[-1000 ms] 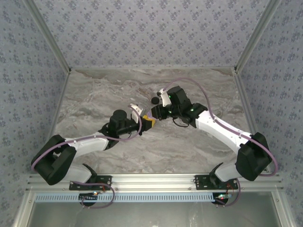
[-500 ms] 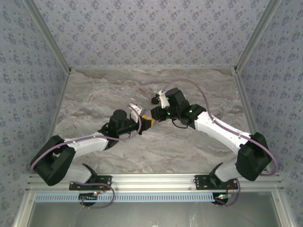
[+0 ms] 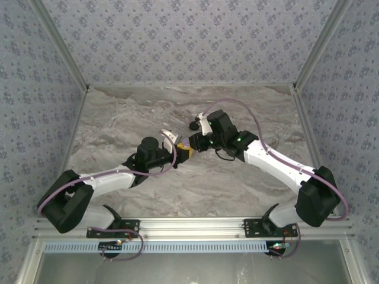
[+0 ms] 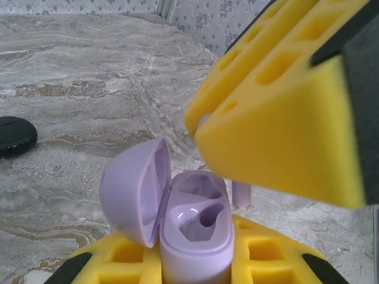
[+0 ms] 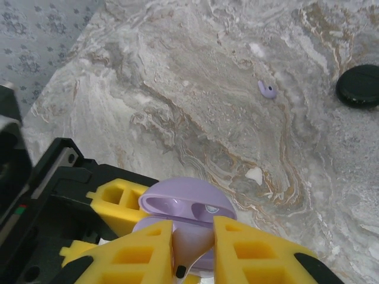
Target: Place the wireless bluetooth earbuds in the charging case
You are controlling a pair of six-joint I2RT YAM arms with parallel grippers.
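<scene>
The left claw [image 4: 195,263] is shut tight on the small round pale lavender plastic charging case [image 4: 198,234]. Its yellow foam pads [image 4: 121,254] press the case's base from 9 and 3 o'clock. The case stands upright in that grip. Its lid [image 4: 133,192] is swung open toward 9 o'clock, and the two moulded wells [image 4: 198,216] inside face up.

The right claw [image 5: 192,254] is almost fully closed, pinching a small lavender earbud [image 5: 185,251] between its own yellow foam fingers [image 5: 254,248]. In the left wrist view this claw hangs at 1 o'clock from the open case, just above it. The earbud's stem pokes down below the foam, just beside the case's rim at 3 o'clock. Whether stem and rim touch cannot be told.

In the right wrist view a second lavender earbud [image 5: 267,89] lies loose on the grey marbled stone-look bench [image 5: 195,71], at 1 o'clock from the case and well apart from it. A black round disc [image 5: 360,84] lies flat at 2 o'clock from the case, beyond the loose earbud and apart from it.

In the top view the two claws meet tip to tip near the middle of the bench, the right one at 1 o'clock from the left. The black disc lies near them at 12 o'clock.
</scene>
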